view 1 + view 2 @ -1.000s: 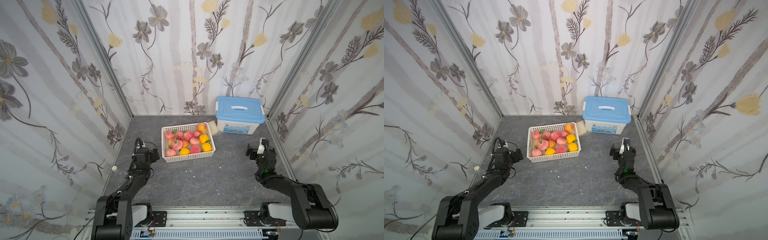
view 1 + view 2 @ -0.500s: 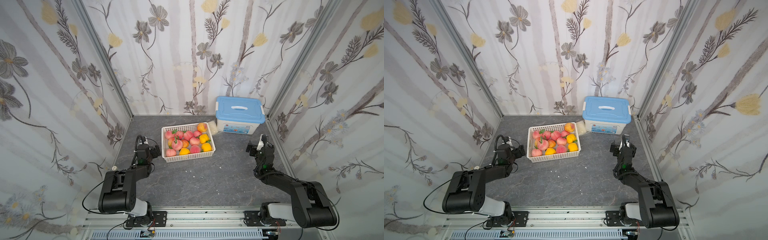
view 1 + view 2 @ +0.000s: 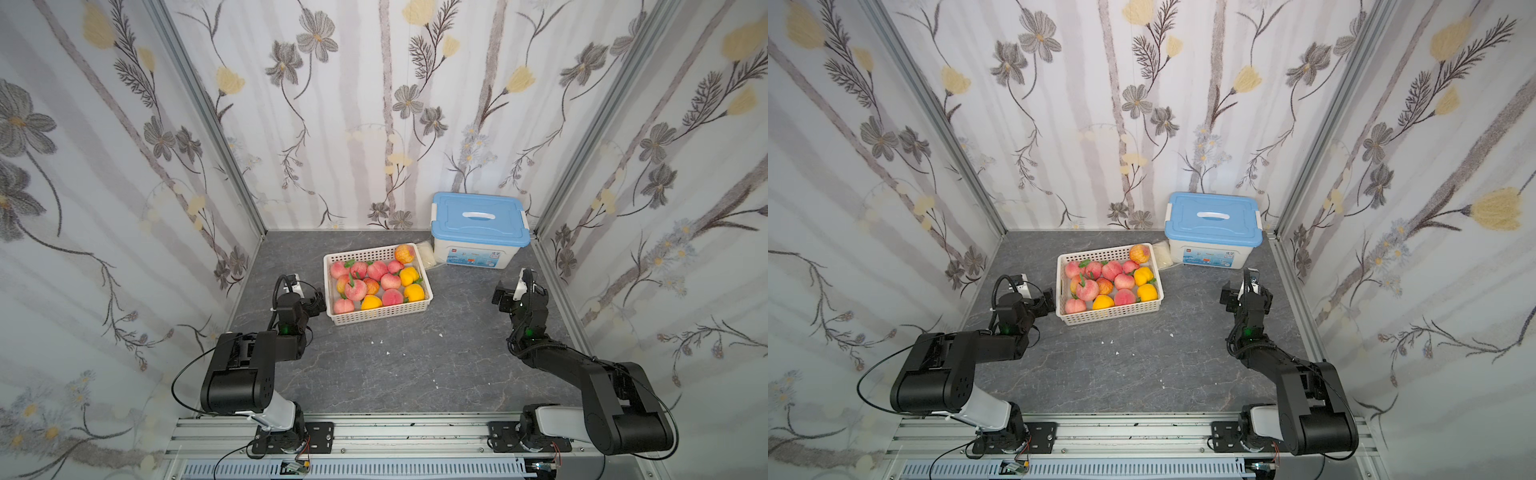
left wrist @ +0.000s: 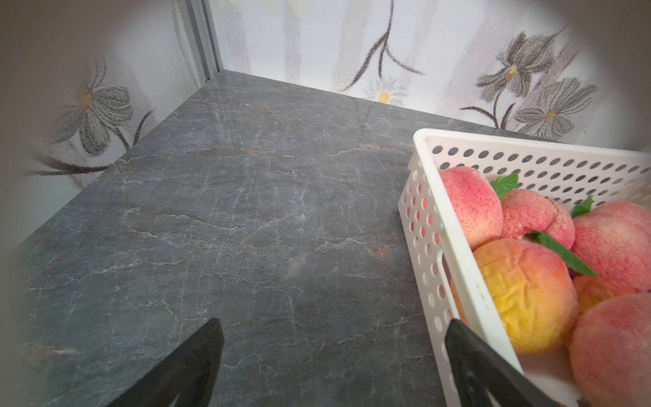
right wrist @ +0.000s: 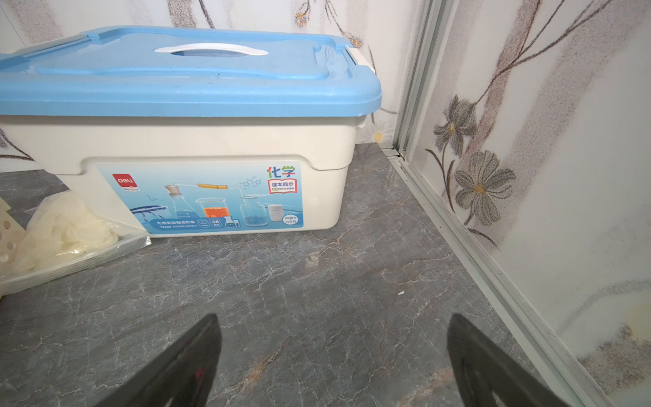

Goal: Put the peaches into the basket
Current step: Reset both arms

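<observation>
Pink, seemingly soft, light peaches (image 3: 377, 270) are lying in the basket (image 3: 380, 318), graspable mid-body; left pincer (image 4: 333, 327) and right pincer (image 5: 334, 320) are gaping, empty.

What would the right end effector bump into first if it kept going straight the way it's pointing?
Probably the blue-lidded box, near its front corner; only bare tabletop lies between it and the right end effector, though depth is unclear.

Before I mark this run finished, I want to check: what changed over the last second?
The left arm folded, its elbow lifting; its open left fingers stayed beside the basket. Nothing taken or released. The right fingers, peaches and blue-lidded box stayed put.
</observation>
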`<state>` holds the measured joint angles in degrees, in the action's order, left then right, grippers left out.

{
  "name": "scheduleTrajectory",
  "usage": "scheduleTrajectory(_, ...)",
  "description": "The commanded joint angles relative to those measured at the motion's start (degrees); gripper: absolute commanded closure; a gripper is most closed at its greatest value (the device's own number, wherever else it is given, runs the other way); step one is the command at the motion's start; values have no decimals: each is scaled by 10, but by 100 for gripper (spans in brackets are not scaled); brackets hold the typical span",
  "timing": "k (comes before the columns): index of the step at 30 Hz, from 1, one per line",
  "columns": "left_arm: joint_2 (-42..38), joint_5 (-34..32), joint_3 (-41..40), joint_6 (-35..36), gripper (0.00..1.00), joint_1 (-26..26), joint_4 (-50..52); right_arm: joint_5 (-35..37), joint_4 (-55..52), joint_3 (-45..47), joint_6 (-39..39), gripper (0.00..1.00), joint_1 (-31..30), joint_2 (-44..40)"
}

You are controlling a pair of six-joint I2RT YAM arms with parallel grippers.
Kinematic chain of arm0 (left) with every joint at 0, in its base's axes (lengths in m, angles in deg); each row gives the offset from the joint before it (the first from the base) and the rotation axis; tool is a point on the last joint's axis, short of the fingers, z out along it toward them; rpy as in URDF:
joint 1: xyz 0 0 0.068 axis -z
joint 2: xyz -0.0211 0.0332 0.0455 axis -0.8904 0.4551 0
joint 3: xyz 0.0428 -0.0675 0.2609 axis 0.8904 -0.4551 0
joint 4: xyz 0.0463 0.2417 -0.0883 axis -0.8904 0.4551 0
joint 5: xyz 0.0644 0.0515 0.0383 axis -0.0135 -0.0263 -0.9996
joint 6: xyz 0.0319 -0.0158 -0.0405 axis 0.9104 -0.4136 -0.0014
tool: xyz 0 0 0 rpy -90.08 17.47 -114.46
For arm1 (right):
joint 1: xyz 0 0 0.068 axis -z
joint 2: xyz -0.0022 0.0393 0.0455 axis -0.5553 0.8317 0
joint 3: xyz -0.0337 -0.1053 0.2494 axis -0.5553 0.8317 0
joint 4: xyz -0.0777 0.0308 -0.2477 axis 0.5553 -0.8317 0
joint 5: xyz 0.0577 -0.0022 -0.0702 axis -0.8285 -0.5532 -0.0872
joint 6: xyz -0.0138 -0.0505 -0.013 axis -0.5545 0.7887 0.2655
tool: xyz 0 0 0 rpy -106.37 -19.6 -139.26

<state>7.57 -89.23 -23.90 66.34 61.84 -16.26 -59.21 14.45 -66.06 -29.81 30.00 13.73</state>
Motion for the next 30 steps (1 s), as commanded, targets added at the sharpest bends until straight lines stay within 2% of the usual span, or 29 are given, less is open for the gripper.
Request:
scheduleTrajectory(1, 3, -2, -2, 22, 0, 2, -11, -68, -5, -11, 20, 0, 6, 3)
scheduleTrajectory(30, 5, -22, 2, 37, 0, 17, -6, -60, -9, -12, 25, 0, -1, 2)
